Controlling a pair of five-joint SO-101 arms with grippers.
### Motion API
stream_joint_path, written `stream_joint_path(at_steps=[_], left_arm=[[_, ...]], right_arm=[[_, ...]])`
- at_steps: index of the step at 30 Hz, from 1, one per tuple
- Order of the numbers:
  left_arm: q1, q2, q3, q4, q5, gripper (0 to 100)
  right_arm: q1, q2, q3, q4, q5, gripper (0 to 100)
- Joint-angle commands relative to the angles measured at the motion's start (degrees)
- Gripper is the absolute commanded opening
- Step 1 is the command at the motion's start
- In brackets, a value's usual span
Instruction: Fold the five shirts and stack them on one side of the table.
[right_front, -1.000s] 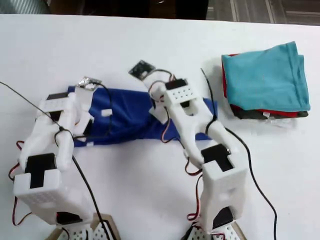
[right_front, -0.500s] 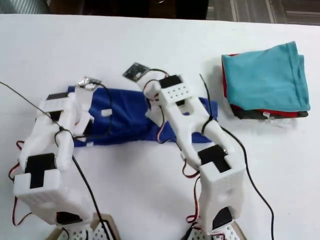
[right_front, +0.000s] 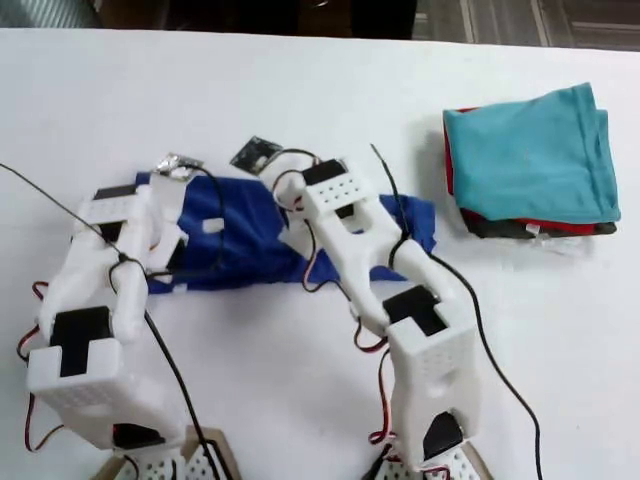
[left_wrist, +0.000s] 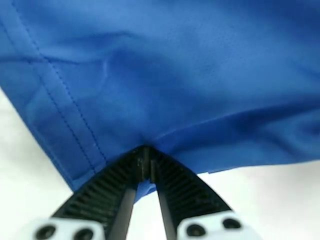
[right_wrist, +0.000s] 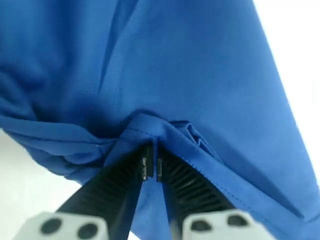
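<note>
From a fixed perch above, looking steeply down over the table (right_front: 300, 80) (arm bases at the near edge), far enough back to take in both arms and the folded stack (right_front: 530, 150). From the left wrist, close behind the left gripper (left_wrist: 146, 152), facing along its jaws into the blue shirt (left_wrist: 190, 75). From the right wrist, equally close behind the right gripper (right_wrist: 151, 152). Shared among all three: that same shirt.

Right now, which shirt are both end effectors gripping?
The blue shirt, lying mid-table, pinched by left end effector and right end effector. The teal shirt tops the folded stack.
</note>
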Motion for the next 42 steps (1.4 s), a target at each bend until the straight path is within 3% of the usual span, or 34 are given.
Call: stream_joint_path(at_steps=[1, 9, 18, 27, 42], left_arm=[[-1.1, 0.1, 0.1, -1.4, -0.3, 3], [-1.1, 0.1, 0.1, -1.4, -0.3, 3], [-1.1, 0.1, 0.1, -1.4, -0.3, 3], [-1.1, 0.1, 0.1, -1.4, -0.3, 3], [-1.1, 0.2, 0.1, -1.5, -0.2, 3]], right_arm=[[0.7, -2.9, -2.5, 0.5, 0.3, 2.1], [8.1, -18.9, -1.7, 8.1, 0.3, 2.1], [18.6, -20.2, 8.1, 8.2, 0.3, 2.1], [20.5, -20.2, 15.8, -1.4, 6.5, 2.1], [27.2, -20.5, 12.8, -3.0, 14.6, 2.1]])
